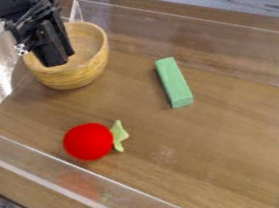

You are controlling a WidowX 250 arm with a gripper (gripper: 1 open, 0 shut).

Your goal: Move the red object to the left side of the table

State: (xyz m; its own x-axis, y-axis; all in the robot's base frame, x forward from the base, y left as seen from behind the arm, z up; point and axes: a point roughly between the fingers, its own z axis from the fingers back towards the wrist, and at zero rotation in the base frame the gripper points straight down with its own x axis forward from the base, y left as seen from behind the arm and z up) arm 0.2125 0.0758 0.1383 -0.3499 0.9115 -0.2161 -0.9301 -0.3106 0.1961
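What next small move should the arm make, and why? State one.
Probably open the fingers and bring them from above the wooden bowl down toward the red object. The fingers look shut and hold nothing, while the red object lies free on the table, apart from the green block.

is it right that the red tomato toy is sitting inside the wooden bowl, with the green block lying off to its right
Not quite. The red object is not in the wooden bowl; it lies on the bare table, nearer the camera than the bowl. The camera view shows this. The green block does lie off to its right.
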